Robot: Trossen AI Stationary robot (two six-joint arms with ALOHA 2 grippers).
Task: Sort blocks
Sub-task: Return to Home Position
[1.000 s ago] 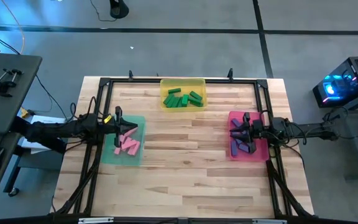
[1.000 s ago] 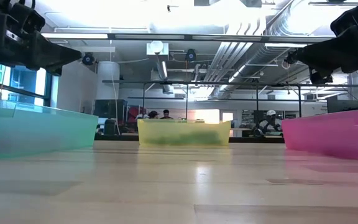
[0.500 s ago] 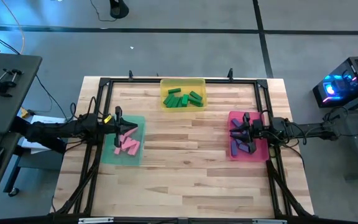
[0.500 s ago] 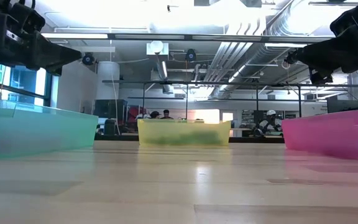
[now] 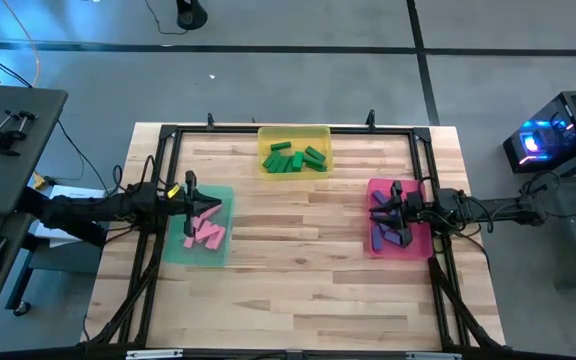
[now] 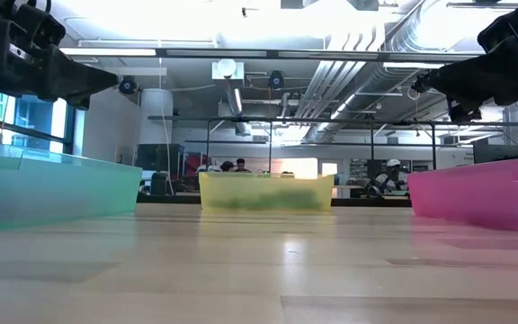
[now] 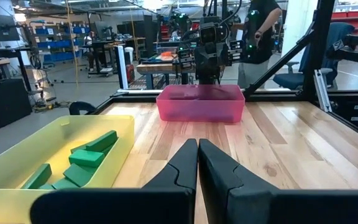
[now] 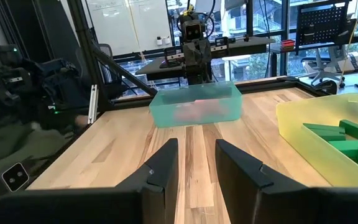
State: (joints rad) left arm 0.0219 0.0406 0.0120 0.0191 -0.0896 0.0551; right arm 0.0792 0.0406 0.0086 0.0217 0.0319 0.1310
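Observation:
All blocks lie sorted in trays. Pink blocks (image 5: 206,229) lie in the green tray (image 5: 222,250) at the table's left. Green blocks (image 5: 293,158) fill the yellow tray (image 5: 294,131) at the far edge; they also show in the left wrist view (image 7: 86,157). Blue-purple blocks (image 5: 384,234) lie in the red tray (image 5: 417,247) at the right. My left gripper (image 5: 189,205) hovers over the green tray, shut (image 7: 197,163). My right gripper (image 5: 386,212) hovers over the red tray, mostly shut.
A dark frame (image 5: 293,130) runs round the table's edges. The middle of the wooden table (image 5: 298,270) lies between the three trays. People stand in the room behind the table (image 6: 390,176). A desk (image 5: 8,150) stands left of the table, a lit computer (image 5: 543,140) right of it.

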